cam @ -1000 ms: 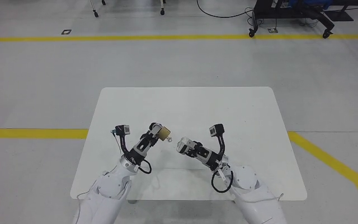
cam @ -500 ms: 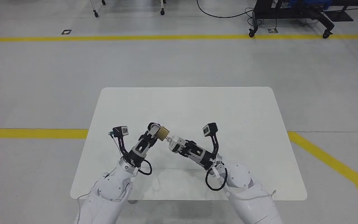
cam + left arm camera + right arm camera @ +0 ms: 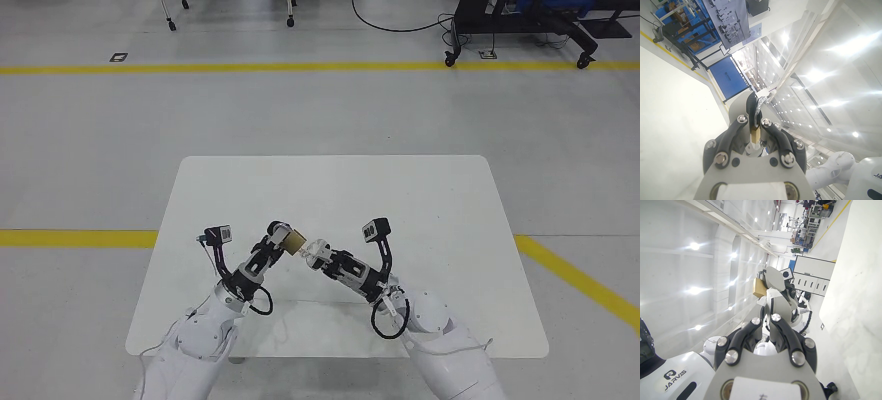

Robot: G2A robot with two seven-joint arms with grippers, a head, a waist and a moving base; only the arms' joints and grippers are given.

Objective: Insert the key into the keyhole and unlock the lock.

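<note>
The white counter [image 3: 420, 190] lies under both arms. Both grippers are held up off it, tips almost nose to nose.

The left gripper [image 3: 281, 241] is clenched on the padlock [image 3: 292, 239], and the brass body juts out past its fingertips toward the right gripper [image 3: 318, 254]. From the left wrist, the padlock shows edge-on, wedged deep between the two fingers. A strip of silver metal runs on from it toward the tips.

The right gripper sits just beside the padlock with its fingers pressed tight together. Its taped tips point straight at the lower end of the brass body. From the right wrist, those tips look to be touching the padlock or very nearly. I can't tell what, if anything, is pinched between them.

The shackle [image 3: 759, 274] sits at the far end of the padlock from the right gripper, tucked against the left gripper's finger. I can't tell whether it is latched.
</note>
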